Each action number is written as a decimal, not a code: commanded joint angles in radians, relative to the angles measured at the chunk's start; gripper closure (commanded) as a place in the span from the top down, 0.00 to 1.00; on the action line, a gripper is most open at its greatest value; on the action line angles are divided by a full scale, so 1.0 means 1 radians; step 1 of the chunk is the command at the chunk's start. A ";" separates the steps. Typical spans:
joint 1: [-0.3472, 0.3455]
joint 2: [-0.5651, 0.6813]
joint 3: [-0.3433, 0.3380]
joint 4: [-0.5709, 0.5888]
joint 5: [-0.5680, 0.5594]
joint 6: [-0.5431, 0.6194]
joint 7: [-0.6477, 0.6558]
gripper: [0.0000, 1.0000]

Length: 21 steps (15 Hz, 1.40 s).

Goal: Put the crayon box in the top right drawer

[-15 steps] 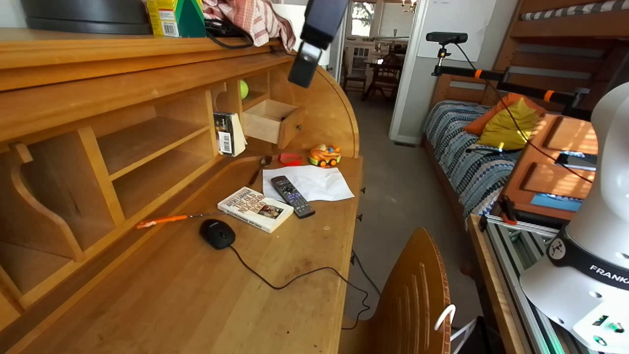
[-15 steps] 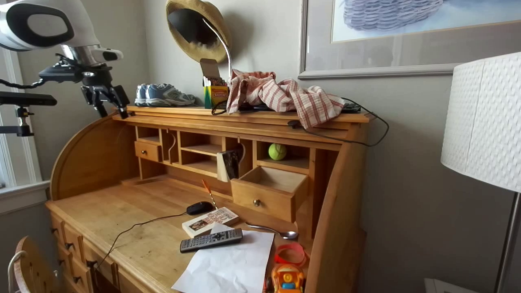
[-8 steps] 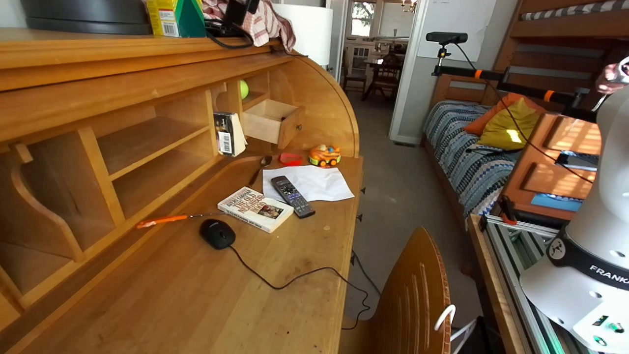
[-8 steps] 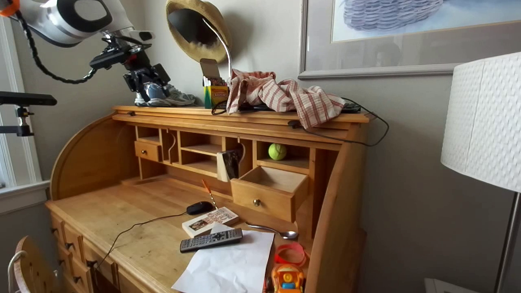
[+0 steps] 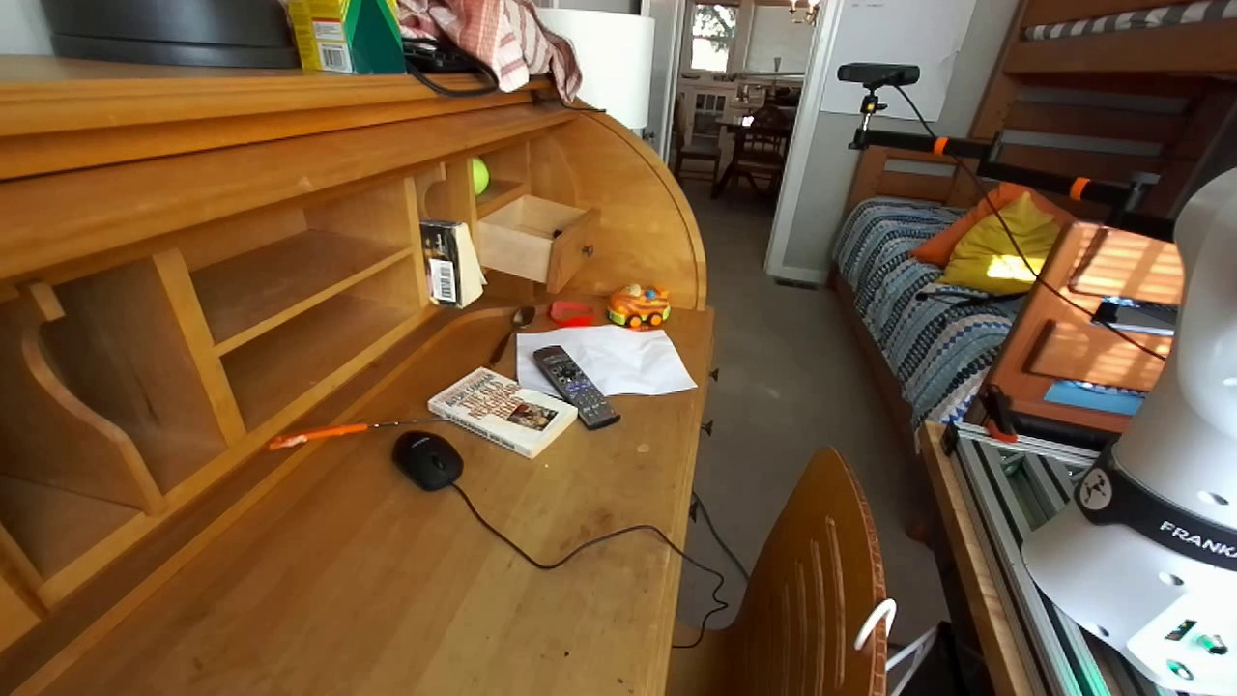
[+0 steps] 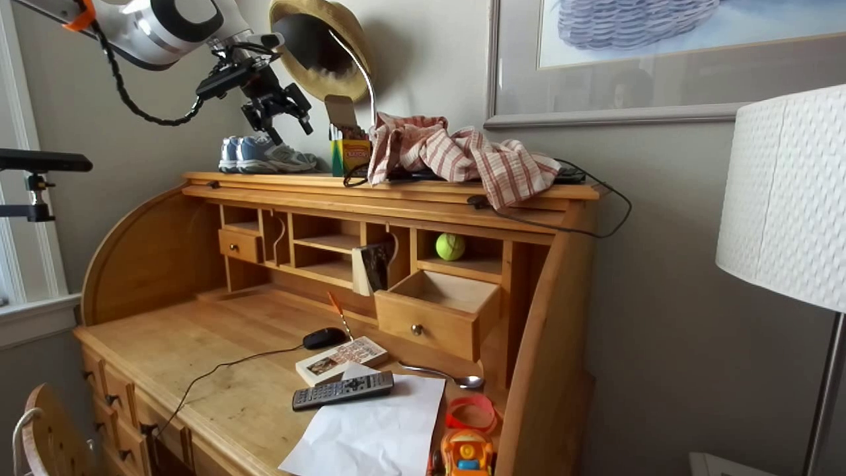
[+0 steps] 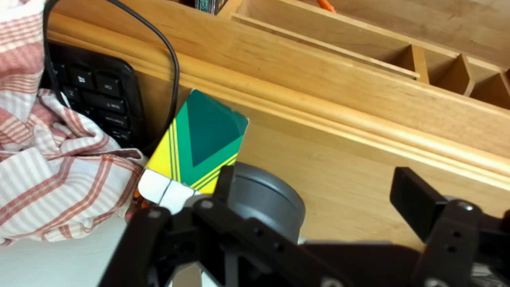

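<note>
The yellow and green crayon box (image 6: 355, 156) stands upright on top of the desk hutch, its flap raised and crayons showing. In an exterior view only the lower part of the crayon box (image 5: 350, 39) is in frame. Pulled out below the tennis ball, the top right drawer (image 6: 429, 325) looks bare inside. My gripper (image 6: 293, 131) hangs above the shoes, a short way left of the box in that view. In the wrist view the gripper (image 7: 314, 183) is open with nothing held; the green side of the crayon box (image 7: 211, 131) lies just past its left finger.
A dark round lamp base (image 7: 267, 197) sits beside the box, below my left finger. Shoes (image 6: 268, 157), a checked cloth (image 6: 456, 149) and a keyboard (image 7: 99, 93) with a loose cable (image 7: 174, 56) share the top. A straw hat (image 6: 357, 33) hangs on the lamp.
In an exterior view my gripper has travelled right and up from the hutch's left end toward the crayon box. It has left the frame in another view. The box and drawer have stayed put.
</note>
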<state>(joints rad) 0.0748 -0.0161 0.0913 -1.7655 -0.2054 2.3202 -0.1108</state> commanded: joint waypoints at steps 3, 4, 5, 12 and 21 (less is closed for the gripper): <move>0.020 -0.026 0.018 0.002 0.001 -0.036 0.077 1.00; 0.024 -0.034 0.023 0.002 0.001 -0.039 0.085 1.00; 0.025 -0.035 0.024 0.004 0.001 -0.039 0.085 1.00; -0.002 0.007 0.009 0.044 -0.135 -0.005 0.491 1.00; -0.021 0.046 -0.023 0.121 -0.271 -0.015 0.643 1.00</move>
<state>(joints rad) 0.0633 -0.0069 0.0818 -1.6860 -0.4637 2.3119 0.5325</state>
